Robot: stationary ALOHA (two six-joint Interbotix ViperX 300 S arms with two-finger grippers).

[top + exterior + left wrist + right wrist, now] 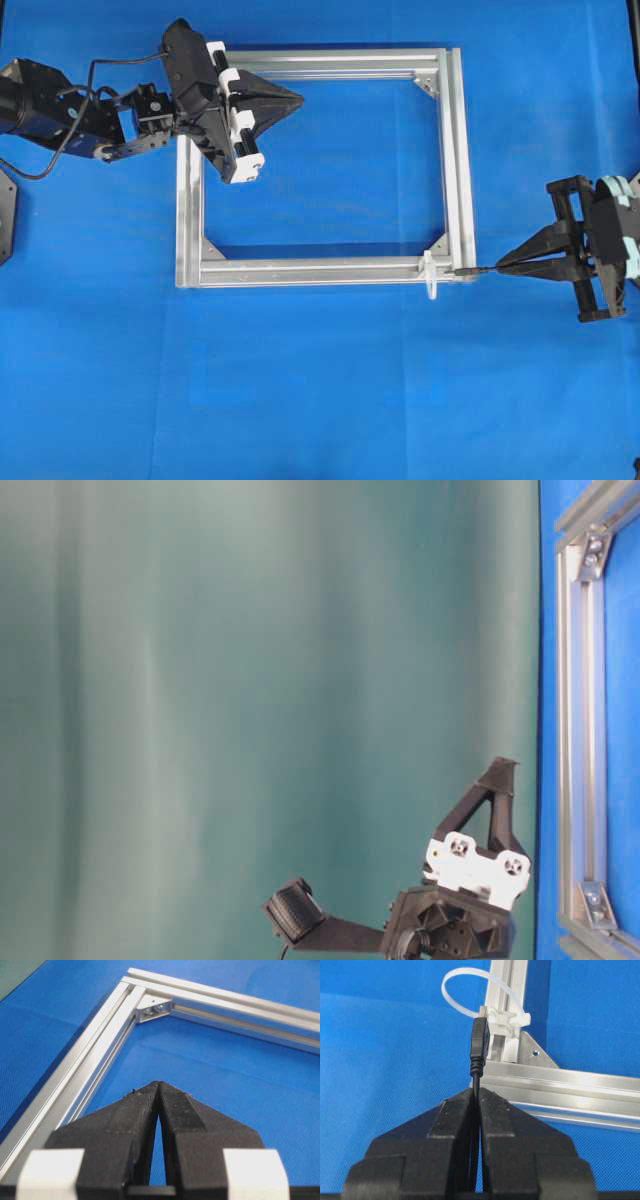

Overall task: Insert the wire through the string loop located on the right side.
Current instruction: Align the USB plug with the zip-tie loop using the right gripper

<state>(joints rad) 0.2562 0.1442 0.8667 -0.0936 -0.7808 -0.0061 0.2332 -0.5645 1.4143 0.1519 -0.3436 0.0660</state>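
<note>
A bright blue textured cloth (330, 400) covers the whole tabletop, evenly lit (only soft shadows show). In the table-level view, a plain teal-green curtain (250, 680) with faint folds hangs behind it.

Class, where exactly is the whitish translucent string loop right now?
In the overhead view the whitish translucent string loop sits on the silver aluminium frame at its lower right corner, just left of the black wire's plug tip.

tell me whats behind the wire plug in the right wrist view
Behind the wire plug sits the string loop, arching over the silver frame. The plug covers part of the loop's clasp; whether the tip has entered is hidden.
</note>
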